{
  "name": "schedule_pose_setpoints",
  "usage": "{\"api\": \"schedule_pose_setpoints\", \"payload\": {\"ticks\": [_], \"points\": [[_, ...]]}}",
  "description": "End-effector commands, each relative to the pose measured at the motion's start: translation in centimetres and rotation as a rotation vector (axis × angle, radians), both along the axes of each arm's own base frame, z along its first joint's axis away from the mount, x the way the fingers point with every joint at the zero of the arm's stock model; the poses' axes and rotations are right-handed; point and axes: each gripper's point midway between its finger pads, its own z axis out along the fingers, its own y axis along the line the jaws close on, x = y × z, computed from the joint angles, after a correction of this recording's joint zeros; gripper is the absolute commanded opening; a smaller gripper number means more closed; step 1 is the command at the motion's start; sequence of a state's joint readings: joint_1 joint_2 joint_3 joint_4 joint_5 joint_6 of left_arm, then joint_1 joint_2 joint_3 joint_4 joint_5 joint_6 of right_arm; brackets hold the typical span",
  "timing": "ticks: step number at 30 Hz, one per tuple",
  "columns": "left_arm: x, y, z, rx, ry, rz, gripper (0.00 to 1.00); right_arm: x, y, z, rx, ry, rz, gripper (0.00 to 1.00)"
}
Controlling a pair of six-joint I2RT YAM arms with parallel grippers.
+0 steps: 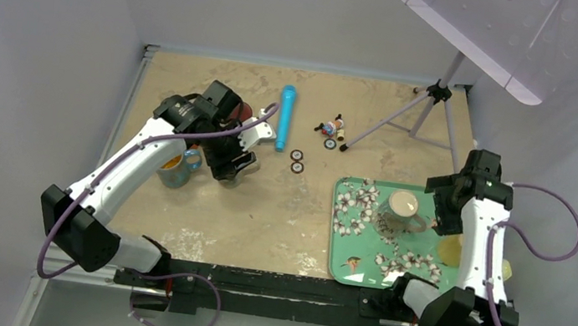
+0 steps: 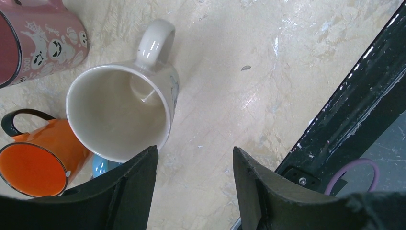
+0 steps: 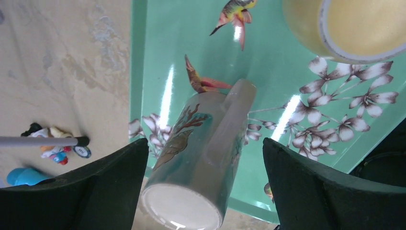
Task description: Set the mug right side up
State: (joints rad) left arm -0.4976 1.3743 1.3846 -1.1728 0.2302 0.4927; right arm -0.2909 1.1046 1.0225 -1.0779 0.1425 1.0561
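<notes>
A mug with a seashell print stands upside down on the green flowered tray, its white base facing up. In the right wrist view the mug lies between my fingers, handle towards the tray's middle. My right gripper is open and hovers above it without touching; it shows in the top view at the mug's right. My left gripper is open and empty above bare table, beside an upright white mug.
A pink mug and an orange mug stand by the white one. A yellow cup or bowl lies on the tray. A blue cylinder, small toys, two discs and a tripod occupy the back.
</notes>
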Motion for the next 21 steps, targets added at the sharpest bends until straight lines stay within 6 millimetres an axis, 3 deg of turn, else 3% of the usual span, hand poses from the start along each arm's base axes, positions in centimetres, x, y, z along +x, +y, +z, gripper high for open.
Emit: {"api": "schedule_pose_setpoints", "payload": {"ticks": [1, 5, 9, 13, 14, 15, 16, 21], "points": [[0.0, 0.2, 0.6, -0.018, -0.042, 0.002, 0.63, -0.2, 0.4, -3.1, 0.068, 0.034, -0.06, 0.89], [-0.2, 0.2, 0.5, -0.017, -0.033, 0.002, 0.63, -0.2, 1.6, -6.1, 0.15, 0.099, -0.038, 0.85], [-0.1, 0.2, 0.3, -0.011, -0.03, -0.002, 0.63, 0.2, 1.5, -7.2, 0.145, 0.097, -0.04, 0.77], [0.2, 0.0, 0.4, -0.017, -0.026, 0.004, 0.63, 1.0, 1.4, -8.5, 0.145, 0.071, -0.038, 0.55], [0.2, -0.1, 0.5, -0.02, -0.026, 0.004, 0.63, 1.1, 1.4, -8.7, 0.144, 0.065, -0.017, 0.43], [0.2, -0.1, 0.6, -0.024, -0.026, 0.003, 0.63, 1.2, 1.4, -8.7, 0.142, 0.058, -0.011, 0.06], [0.1, -0.1, 0.7, -0.025, -0.025, 0.0, 0.63, 1.3, 1.4, -8.7, 0.137, 0.051, -0.005, 0.0], [0.0, -0.1, 0.5, -0.02, -0.014, 0.001, 0.63, 2.8, 2.5, -8.1, 0.136, -0.037, 0.17, 0.0]]}}
